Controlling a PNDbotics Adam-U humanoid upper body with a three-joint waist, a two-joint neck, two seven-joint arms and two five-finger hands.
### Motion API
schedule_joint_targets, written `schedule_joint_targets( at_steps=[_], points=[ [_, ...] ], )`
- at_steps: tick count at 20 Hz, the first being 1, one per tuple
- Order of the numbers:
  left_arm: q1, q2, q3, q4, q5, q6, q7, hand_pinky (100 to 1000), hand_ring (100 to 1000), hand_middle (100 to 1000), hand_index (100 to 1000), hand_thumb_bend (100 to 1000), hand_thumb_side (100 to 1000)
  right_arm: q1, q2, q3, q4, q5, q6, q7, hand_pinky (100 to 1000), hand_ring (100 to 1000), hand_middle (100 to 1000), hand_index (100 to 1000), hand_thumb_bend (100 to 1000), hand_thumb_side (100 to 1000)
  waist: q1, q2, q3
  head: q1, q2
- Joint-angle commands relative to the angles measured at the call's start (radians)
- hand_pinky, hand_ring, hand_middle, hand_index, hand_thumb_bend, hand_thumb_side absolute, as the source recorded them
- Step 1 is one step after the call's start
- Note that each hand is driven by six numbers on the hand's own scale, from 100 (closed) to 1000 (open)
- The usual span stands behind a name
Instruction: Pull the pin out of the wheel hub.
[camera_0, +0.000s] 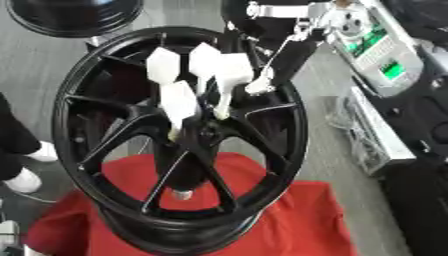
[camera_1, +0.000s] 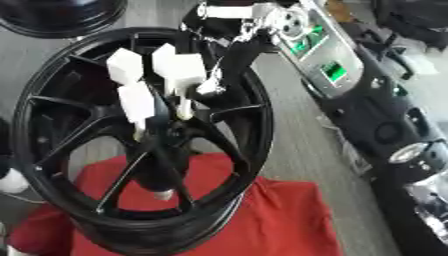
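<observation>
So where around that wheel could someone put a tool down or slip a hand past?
Bare red cloth lies lower right of the wheel. Grey floor is open left of its rim, below the second wheel, and in a strip before the right arm. The hub is crowded: white pins cluster there, the right hand beside them.

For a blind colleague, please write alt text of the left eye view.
A black spoked alloy wheel stands on a red cloth, with white block-headed pins sticking out of its hub. The robot's right hand reaches from the upper right to the pins.
</observation>
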Motion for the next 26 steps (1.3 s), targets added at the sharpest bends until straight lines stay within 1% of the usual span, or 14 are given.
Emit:
schedule_joint_targets(
  at_steps=[1, 5, 8, 9, 10, 12, 15, 17, 20, 21, 22, 23, 25, 26],
  points=[
    [-0.004, 0.028, 0.004, -0.011, -0.002, -0.003, -0.001, 785, 831, 729, 798, 173, 837, 0.003, -0.079, -0.065, -0.066, -0.096, 0.029, -0.023, 608, 374, 416, 470, 424, 100, 0.008, -0.010, -0.005, 0.006, -0.002],
    [-0.001, 0.028, 0.006, -0.012, -0.003, -0.003, 0.001, 785, 831, 729, 798, 172, 838, 0.057, -0.167, -0.164, -0.143, -0.253, 0.069, -0.104, 615, 372, 415, 467, 423, 100, 0.010, -0.006, -0.012, 0.016, -0.002],
    [0.000, 0.029, 0.009, -0.015, -0.003, -0.004, 0.003, 786, 831, 729, 798, 172, 837, 0.135, -0.255, -0.249, -0.200, -0.358, 0.080, -0.197, 618, 371, 416, 467, 422, 100, 0.011, -0.001, -0.018, 0.028, -0.002],
    [0.001, 0.029, 0.010, -0.015, -0.003, -0.004, 0.004, 786, 831, 729, 798, 172, 838, 0.169, -0.284, -0.279, -0.215, -0.390, 0.080, -0.232, 620, 371, 422, 467, 314, 100, 0.012, 0.000, -0.020, 0.032, -0.002],
    [0.001, 0.029, 0.011, -0.016, -0.003, -0.005, 0.005, 786, 831, 729, 798, 171, 837, 0.208, -0.310, -0.310, -0.227, -0.418, 0.078, -0.268, 621, 371, 417, 467, 422, 100, 0.013, 0.002, -0.022, 0.037, -0.002],
    [-0.001, 0.029, 0.014, -0.018, -0.003, -0.006, 0.007, 787, 832, 730, 798, 171, 837, 0.304, -0.358, -0.375, -0.248, -0.457, 0.070, -0.341, 625, 374, 420, 470, 423, 100, 0.016, 0.008, -0.026, 0.045, -0.002],
    [-0.003, 0.028, 0.019, -0.024, -0.002, -0.009, 0.012, 787, 832, 730, 798, 170, 836, 0.471, -0.389, -0.469, -0.272, -0.473, 0.035, -0.439, 632, 381, 427, 477, 425, 100, 0.021, 0.018, -0.033, 0.058, -0.002],
    [-0.003, 0.028, 0.025, -0.027, -0.001, -0.011, 0.017, 788, 832, 730, 798, 169, 837, 0.608, -0.375, -0.542, -0.274, -0.435, -0.005, -0.505, 655, 406, 452, 505, 425, 100, 0.026, 0.027, -0.041, 0.074, -0.002],
    [-0.002, 0.029, 0.028, -0.029, -0.001, -0.011, 0.022, 788, 832, 730, 798, 167, 836, 0.767, -0.312, -0.624, -0.275, -0.323, -0.060, -0.572, 697, 459, 501, 568, 447, 100, 0.034, 0.036, -0.048, 0.093, -0.002],
    [-0.002, 0.029, 0.029, -0.029, 0.000, -0.012, 0.022, 789, 832, 730, 798, 166, 836, 0.807, -0.284, -0.642, -0.275, -0.280, -0.066, -0.586, 741, 520, 559, 638, 513, 109, 0.036, 0.038, -0.049, 0.096, -0.002],
    [-0.003, 0.029, 0.029, -0.030, 0.000, -0.012, 0.022, 789, 833, 730, 798, 166, 835, 0.839, -0.257, -0.653, -0.275, -0.243, -0.070, -0.591, 765, 558, 595, 677, 545, 148, 0.039, 0.039, -0.049, 0.098, -0.002],
    [-0.004, 0.029, 0.029, -0.030, 0.000, -0.012, 0.023, 789, 833, 730, 798, 166, 836, 0.862, -0.233, -0.659, -0.275, -0.210, -0.077, -0.585, 839, 688, 718, 776, 553, 256, 0.041, 0.040, -0.049, 0.099, -0.002],
    [-0.004, 0.028, 0.029, -0.031, 0.001, -0.013, 0.023, 789, 833, 731, 799, 168, 837, 0.891, -0.187, -0.672, -0.275, -0.159, -0.094, -0.559, 911, 807, 835, 856, 513, 329, 0.044, 0.041, -0.050, 0.100, -0.002],
    [-0.004, 0.028, 0.029, -0.031, 0.001, -0.013, 0.023, 789, 833, 731, 799, 169, 838, 0.900, -0.164, -0.679, -0.274, -0.144, -0.101, -0.551, 926, 830, 856, 869, 498, 337, 0.046, 0.042, -0.050, 0.100, -0.002]
  ],
)
